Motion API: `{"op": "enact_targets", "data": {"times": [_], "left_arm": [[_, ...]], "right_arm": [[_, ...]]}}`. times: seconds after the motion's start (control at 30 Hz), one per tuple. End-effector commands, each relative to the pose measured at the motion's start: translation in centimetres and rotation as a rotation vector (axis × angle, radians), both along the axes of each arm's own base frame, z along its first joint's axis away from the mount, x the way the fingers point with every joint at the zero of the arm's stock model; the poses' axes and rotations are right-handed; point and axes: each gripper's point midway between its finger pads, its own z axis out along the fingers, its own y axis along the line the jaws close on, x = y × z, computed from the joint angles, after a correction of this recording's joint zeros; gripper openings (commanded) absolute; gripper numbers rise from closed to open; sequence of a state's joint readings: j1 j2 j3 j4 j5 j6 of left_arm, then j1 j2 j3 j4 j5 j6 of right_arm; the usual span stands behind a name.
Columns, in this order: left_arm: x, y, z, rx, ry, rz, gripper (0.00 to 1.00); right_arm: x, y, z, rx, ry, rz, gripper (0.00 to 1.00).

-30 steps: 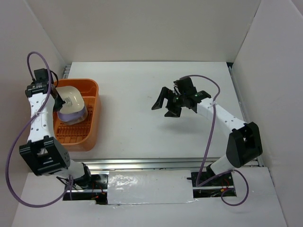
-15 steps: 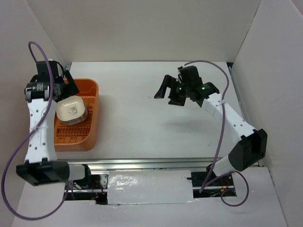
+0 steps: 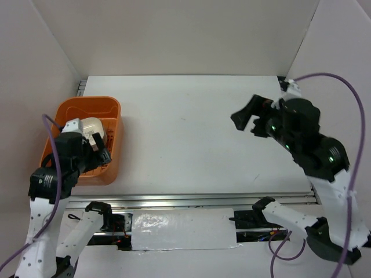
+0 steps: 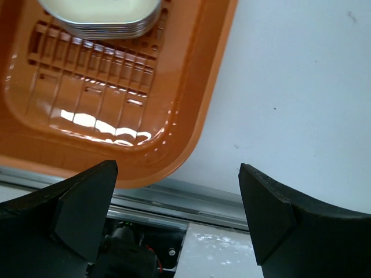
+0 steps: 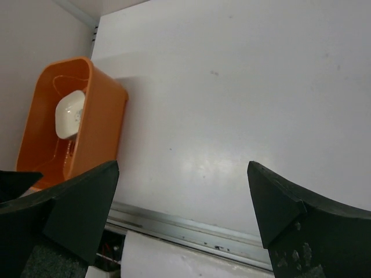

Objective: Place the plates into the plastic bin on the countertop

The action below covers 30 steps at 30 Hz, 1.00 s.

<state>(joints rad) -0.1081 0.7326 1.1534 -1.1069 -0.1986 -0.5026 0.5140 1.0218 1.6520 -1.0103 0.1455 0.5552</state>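
Note:
The orange plastic bin (image 3: 111, 116) sits at the left of the white countertop (image 3: 185, 133). A stack of plates (image 3: 93, 126), cream on top, lies in its far half. The left wrist view shows the stack's edge (image 4: 110, 20) over the slatted bottom (image 4: 87, 87). My left gripper (image 3: 99, 152) hangs open above the bin's near end with nothing between its fingers (image 4: 178, 168). My right gripper (image 3: 246, 120) is open and empty, high over the right side of the countertop (image 5: 183, 165). Its view takes in the bin (image 5: 98, 127) and the top plate (image 5: 69, 113).
White panels wall the countertop on three sides. An aluminium rail (image 3: 191, 200) runs along the near edge, with the arm bases and purple cables (image 3: 342, 87) behind it.
My left gripper has opened, left the plates in the bin and drawn back toward the near edge. The right arm has swung right and back, still open.

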Motion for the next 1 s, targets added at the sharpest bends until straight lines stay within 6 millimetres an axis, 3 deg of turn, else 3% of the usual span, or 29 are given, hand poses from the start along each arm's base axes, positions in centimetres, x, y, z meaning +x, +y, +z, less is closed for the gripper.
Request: {"op": "enact_targets", "data": {"times": [0.0, 0.13, 0.3, 0.37, 0.47, 0.67, 0.97], "left_arm": [[-1.8, 2.4, 1.0, 0.061, -0.052, 0.144, 0.99], [-3.0, 2.6, 4.7, 0.029, -0.135, 0.163, 0.99], [-4.1, 2.3, 8.7, 0.005, -0.201, 0.134, 0.99], [-4.5, 2.2, 9.1, 0.011, -0.176, 0.119, 0.99], [-5.1, 2.3, 10.9, 0.017, -0.209, 0.098, 0.99], [-7.1, 2.5, 14.1, 0.011, -0.343, 0.07, 0.99], [-6.8, 3.0, 15.2, 0.034, -0.364, 0.089, 0.99]], "right_arm": [[-4.3, -4.5, -1.8, -0.078, 0.01, -0.084, 1.0], [-9.7, -8.9, -2.2, -0.084, -0.023, -0.144, 1.0], [-13.2, -11.9, -3.6, -0.11, 0.0, -0.196, 1.0], [-14.3, -12.4, -3.3, -0.118, -0.041, -0.181, 1.0], [-14.8, -12.9, -2.9, -0.125, -0.069, -0.198, 1.0], [-13.6, -12.9, -3.5, -0.18, -0.041, -0.211, 1.0], [-13.4, -12.9, -3.0, -0.151, -0.07, -0.226, 1.0]]}}
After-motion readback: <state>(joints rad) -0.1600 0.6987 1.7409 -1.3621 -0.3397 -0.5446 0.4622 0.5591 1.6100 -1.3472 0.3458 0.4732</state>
